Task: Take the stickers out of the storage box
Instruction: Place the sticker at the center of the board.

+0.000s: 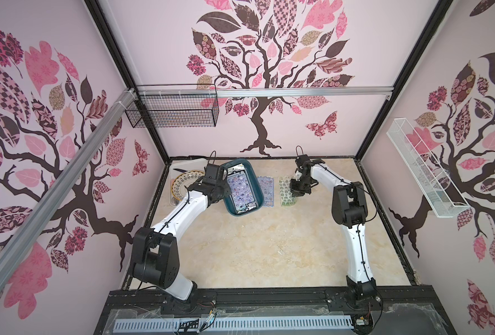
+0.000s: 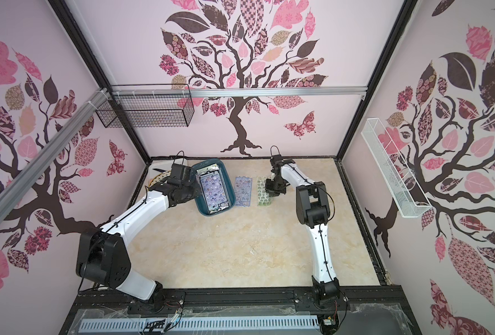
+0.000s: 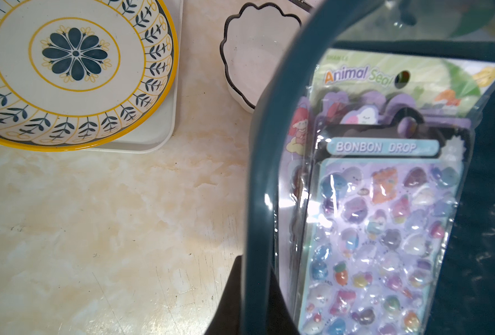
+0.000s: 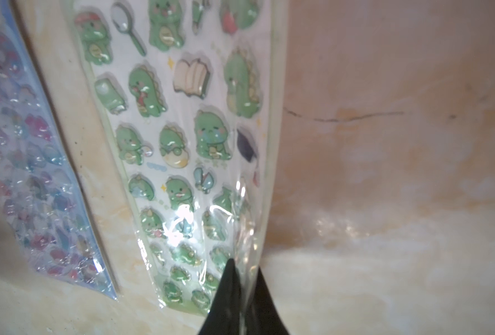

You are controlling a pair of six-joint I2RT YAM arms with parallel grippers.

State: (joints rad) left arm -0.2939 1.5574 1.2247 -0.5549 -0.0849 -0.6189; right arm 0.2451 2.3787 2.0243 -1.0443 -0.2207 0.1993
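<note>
The dark teal storage box (image 1: 257,188) (image 2: 229,185) stands at the back left of the table, slightly askew. A stack of stickers (image 1: 240,190) (image 3: 385,232) lies in it, a purple-blue sheet on top. My left gripper (image 3: 256,266) is shut on the box's left wall, one finger on each side of the rim. A blue sheet (image 1: 266,191) (image 4: 23,174) lies flat on the table to the right of the box. Beside it is a green dinosaur sheet (image 1: 285,188) (image 4: 182,145). My right gripper (image 4: 245,264) (image 1: 294,199) is shut on that green sheet's clear edge near one end.
A yellow-rimmed patterned plate (image 3: 75,58) (image 1: 185,182) sits on a white tray (image 3: 153,136) left of the box. A white scalloped bowl (image 3: 258,58) stands close to the box's far left corner. A black wire basket (image 1: 173,110) and a white one (image 1: 423,171) hang on the walls.
</note>
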